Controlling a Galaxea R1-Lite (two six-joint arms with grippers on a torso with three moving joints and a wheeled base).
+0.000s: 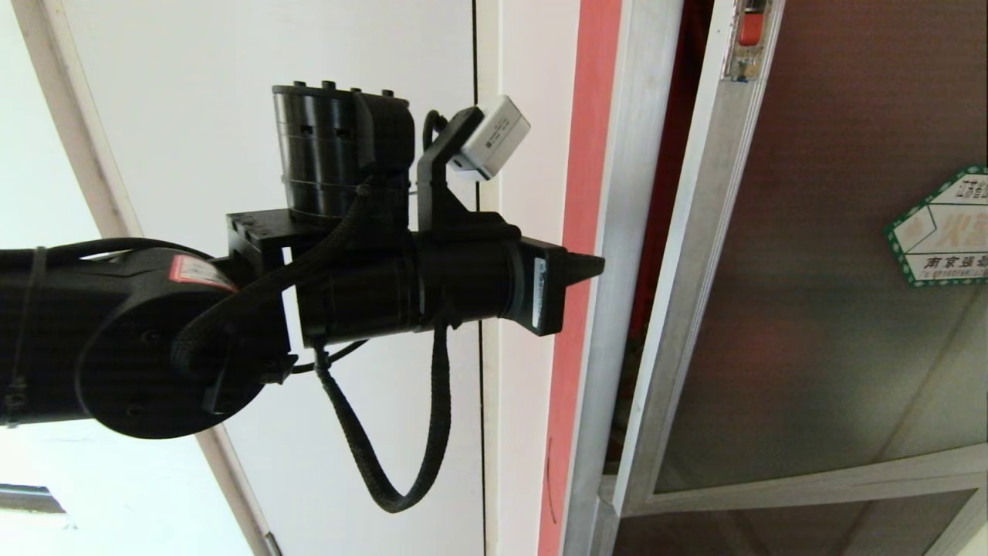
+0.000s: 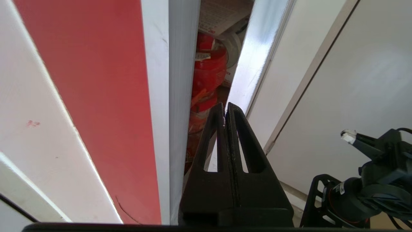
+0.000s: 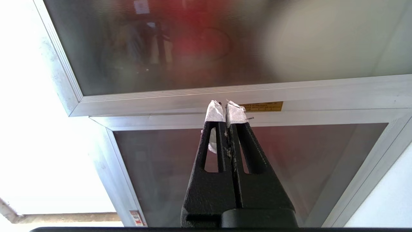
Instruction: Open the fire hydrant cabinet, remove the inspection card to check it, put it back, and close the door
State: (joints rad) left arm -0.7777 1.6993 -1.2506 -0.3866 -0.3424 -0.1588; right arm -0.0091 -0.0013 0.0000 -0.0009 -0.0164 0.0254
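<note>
The fire hydrant cabinet's silver frame (image 1: 614, 232) stands beside the door (image 1: 810, 309), whose dark glass carries a green-bordered hexagonal sticker (image 1: 943, 228). The door stands slightly ajar, leaving a narrow gap. My left gripper (image 1: 594, 266) is shut and empty, its tip at the frame by that gap. In the left wrist view the left gripper (image 2: 225, 104) points into the gap between frame (image 2: 180, 96) and door edge (image 2: 257, 58). Red fittings (image 2: 208, 74) show inside, with a pale printed sheet, the inspection card (image 2: 220, 13), beyond them. My right gripper (image 3: 225, 108), with taped tips, is shut and parked before the door's bottom rail (image 3: 289, 91).
A red strip (image 1: 580, 193) and white wall panels (image 1: 347, 463) lie left of the cabinet. Below the door sits a smaller dark glass panel (image 3: 154, 167) with a yellow label (image 3: 262, 106) on its frame. The parked right gripper (image 2: 347, 134) shows low in the left wrist view.
</note>
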